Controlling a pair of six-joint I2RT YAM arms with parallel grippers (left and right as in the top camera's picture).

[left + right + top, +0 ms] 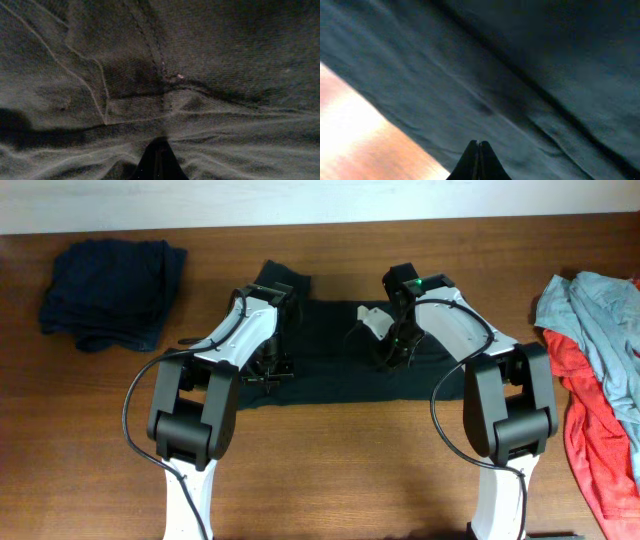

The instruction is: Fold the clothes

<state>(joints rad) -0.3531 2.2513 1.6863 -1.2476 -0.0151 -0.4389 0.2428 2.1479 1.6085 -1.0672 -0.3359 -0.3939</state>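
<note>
A dark garment (335, 380) lies spread flat in the middle of the wooden table. My left gripper (268, 366) is down on its left part. In the left wrist view the fingers (159, 150) are shut, with creases of the seamed cloth (150, 75) bunching at the tips. My right gripper (393, 355) is down on the garment's right part. In the right wrist view its fingers (479, 146) are shut tip to tip on smooth cloth (520, 75), near the garment's edge.
A folded dark blue pile (110, 290) sits at the back left. A heap of unfolded clothes, light blue (595, 310) over red (600, 430), lies at the right edge. Bare table (355, 145) shows beside the garment's edge.
</note>
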